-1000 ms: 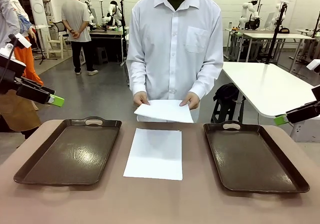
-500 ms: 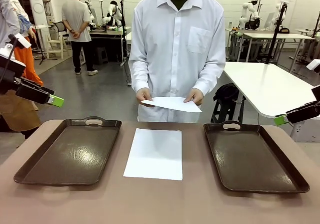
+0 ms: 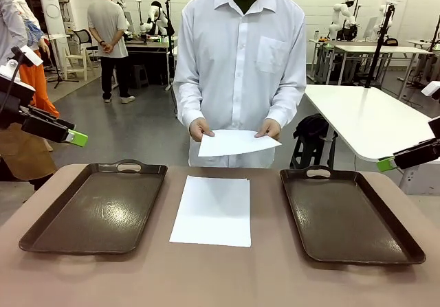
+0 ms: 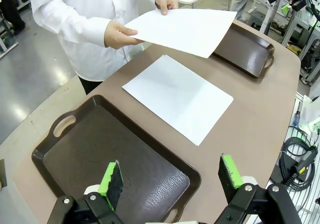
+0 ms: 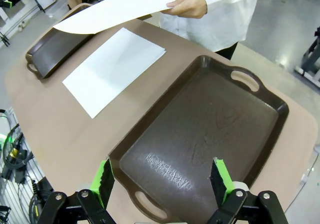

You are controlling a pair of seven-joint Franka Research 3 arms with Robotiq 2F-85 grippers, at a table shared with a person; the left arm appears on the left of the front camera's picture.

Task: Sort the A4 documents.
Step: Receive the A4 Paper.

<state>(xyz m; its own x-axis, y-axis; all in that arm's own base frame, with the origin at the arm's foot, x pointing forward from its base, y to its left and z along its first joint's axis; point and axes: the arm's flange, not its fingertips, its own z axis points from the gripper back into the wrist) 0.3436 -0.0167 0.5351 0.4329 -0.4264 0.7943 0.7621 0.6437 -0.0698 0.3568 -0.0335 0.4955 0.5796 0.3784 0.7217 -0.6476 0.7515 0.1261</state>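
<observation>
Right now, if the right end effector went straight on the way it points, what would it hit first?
Most likely the empty brown tray lying ahead of the open right end effector; nothing shows between them, though depth is hard to judge.

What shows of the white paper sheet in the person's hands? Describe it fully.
The plain white rectangular paper sheet is blank, thin, uncreased. It is held in the air, slightly tilted, at the tan table's far side, one hand and the other hand gripping its far edge; it is clear of the white paper lying on the table.
</observation>
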